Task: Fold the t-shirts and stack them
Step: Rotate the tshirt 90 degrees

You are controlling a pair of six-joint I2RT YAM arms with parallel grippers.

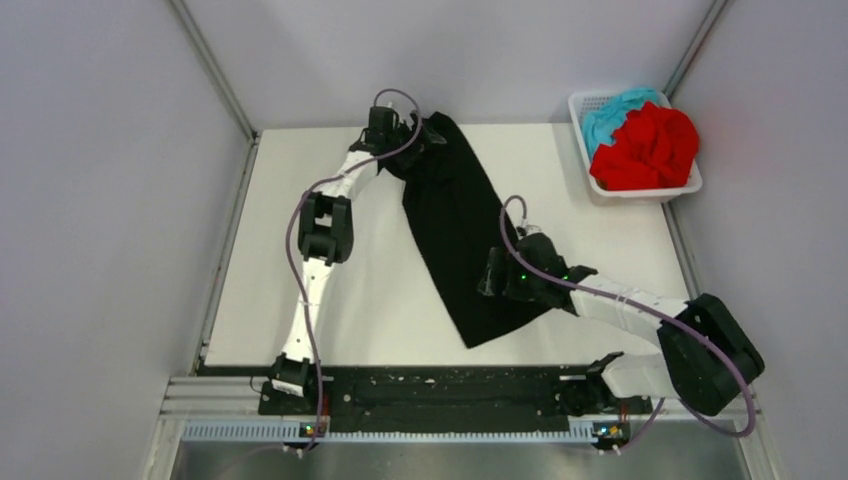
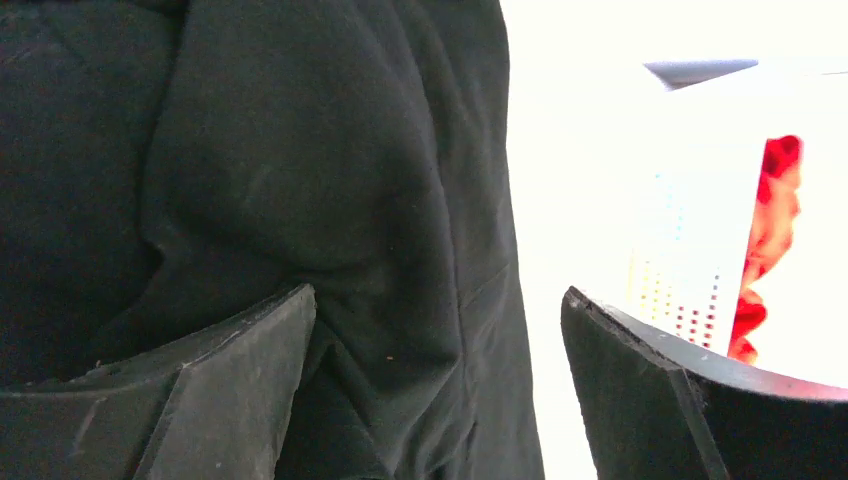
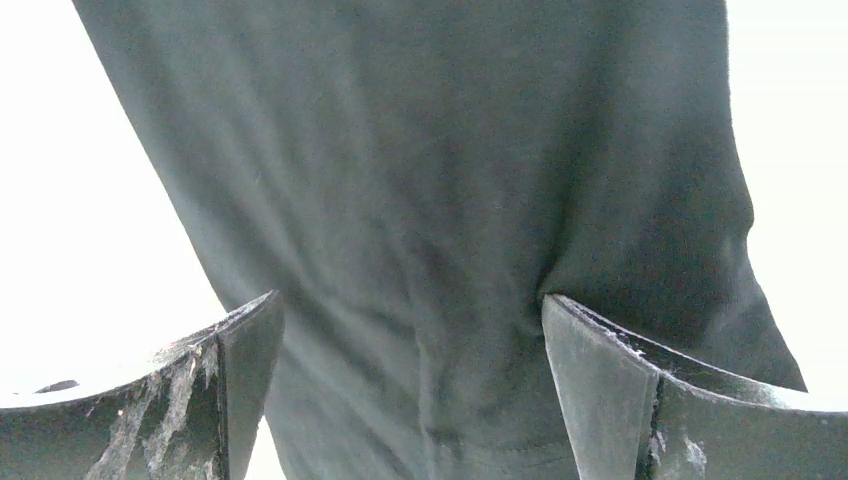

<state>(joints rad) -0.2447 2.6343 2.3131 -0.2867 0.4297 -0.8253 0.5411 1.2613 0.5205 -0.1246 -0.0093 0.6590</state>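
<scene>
Top external: long black cloth t-shirt [image 1: 455, 230] on white counter [image 1: 300, 250] — left end effector [image 2: 438, 305] and right end effector [image 3: 412, 305] both spread open.

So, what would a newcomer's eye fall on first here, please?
The black t-shirt lies as a long diagonal strip on the white table, the left gripper at its far end, the right gripper over its near end. A red t-shirt bulges from the white basket, far right.

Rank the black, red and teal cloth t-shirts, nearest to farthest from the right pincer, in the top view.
1. Black cloth t-shirt, under the right pincer.
2. Bright red cloth t-shirt, in the white mesh basket.
3. Teal-blue cloth t-shirt, behind the red one.
</scene>
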